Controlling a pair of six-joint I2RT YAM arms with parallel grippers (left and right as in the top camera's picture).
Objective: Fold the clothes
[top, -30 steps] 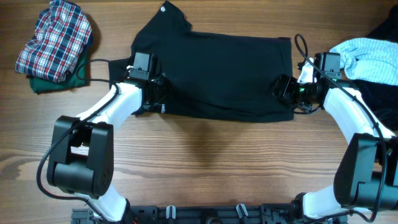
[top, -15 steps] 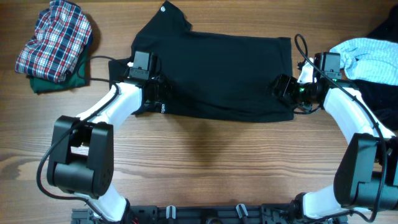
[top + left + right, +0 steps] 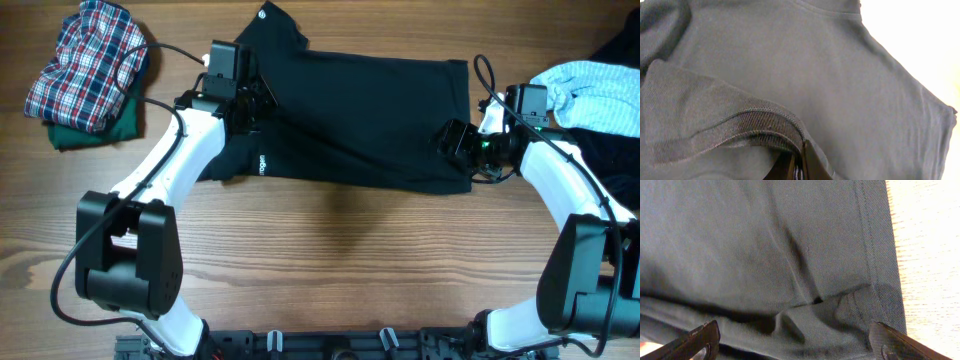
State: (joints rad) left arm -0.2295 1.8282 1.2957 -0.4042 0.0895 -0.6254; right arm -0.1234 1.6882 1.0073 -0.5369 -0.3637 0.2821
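We are starting the fold, left gripper (image 3: 251,104) clamping a hem of the large black fabric T-shirt (image 3: 370,110); right gripper (image 3: 455,140) is gaping, likely needing a grip next.

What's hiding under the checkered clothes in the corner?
A green garment pokes out from under the plaid garment. Most of it is covered, so anything else underneath can't be seen.
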